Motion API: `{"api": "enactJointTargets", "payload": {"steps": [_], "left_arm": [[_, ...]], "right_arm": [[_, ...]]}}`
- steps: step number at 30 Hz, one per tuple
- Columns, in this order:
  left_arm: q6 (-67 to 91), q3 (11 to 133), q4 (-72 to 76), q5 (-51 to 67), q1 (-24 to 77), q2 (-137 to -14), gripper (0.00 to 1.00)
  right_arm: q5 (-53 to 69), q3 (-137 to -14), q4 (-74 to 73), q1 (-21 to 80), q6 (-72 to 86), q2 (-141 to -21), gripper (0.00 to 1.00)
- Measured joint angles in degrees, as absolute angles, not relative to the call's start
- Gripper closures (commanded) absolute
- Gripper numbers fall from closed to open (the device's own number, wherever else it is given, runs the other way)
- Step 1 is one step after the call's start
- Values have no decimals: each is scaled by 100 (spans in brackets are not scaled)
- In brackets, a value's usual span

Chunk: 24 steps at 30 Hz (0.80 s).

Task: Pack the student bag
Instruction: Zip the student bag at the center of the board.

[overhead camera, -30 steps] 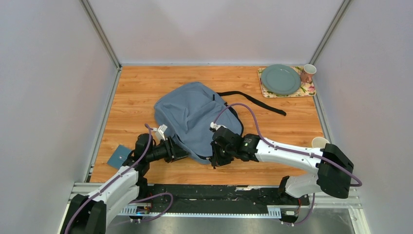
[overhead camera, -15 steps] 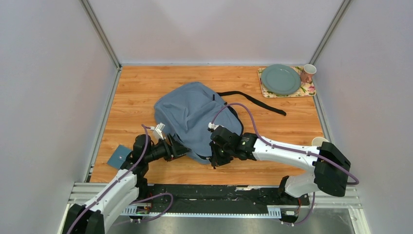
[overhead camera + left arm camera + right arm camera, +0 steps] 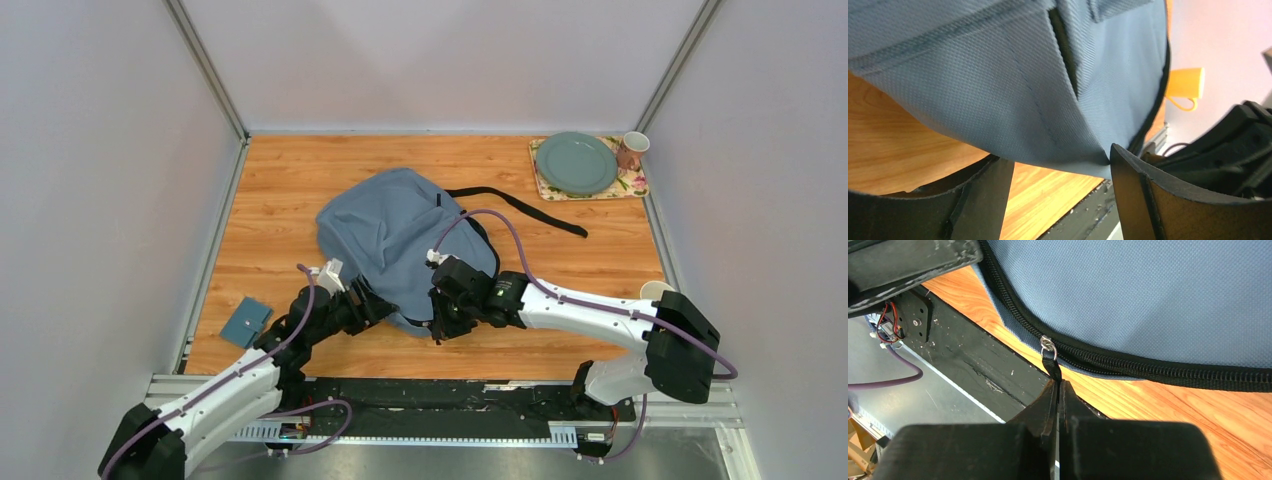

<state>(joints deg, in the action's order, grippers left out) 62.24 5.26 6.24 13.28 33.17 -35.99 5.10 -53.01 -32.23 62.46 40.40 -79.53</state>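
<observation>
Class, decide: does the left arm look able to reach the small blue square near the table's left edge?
Probably yes: the left gripper stands open, and the blue square lies uncovered close beside that arm.

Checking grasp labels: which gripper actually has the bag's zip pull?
The right gripper: its jaws are shut on the black zip pull at the student bag's near edge. The left gripper stands open, holding nothing.
</observation>
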Motion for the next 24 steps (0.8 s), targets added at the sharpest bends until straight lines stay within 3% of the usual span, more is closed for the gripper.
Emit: {"api": "enactJointTargets", "payload": {"steps": [7, 10, 11, 13, 14, 16, 24], "left_arm": [[5986, 884, 604, 738, 3492, -4235, 22], [5896, 1055, 609, 703, 3500, -4390, 39], [5854, 1085, 622, 696, 3503, -4453, 53], [5774, 1111, 644, 683, 3505, -4587, 70], [5774, 1114, 646, 683, 3505, -4633, 90], [5693, 1125, 607, 670, 3492, -4707, 100], [5293, 1181, -123, 451, 3503, -4032, 100]], "right_arm": [[543, -5301, -3201, 6246, 4066, -7953, 100], [567, -5299, -3188, 6246, 4066, -7953, 100], [569, -5299, -3186, 6246, 4069, -7953, 100], [572, -5299, -3183, 6246, 4069, -7953, 100], [569, -5299, -3173, 6246, 4069, -7953, 100], [550, -5299, -3111, 6243, 4071, -7953, 100], [128, -5299, -3155, 6246, 4099, -7953, 100]]}}
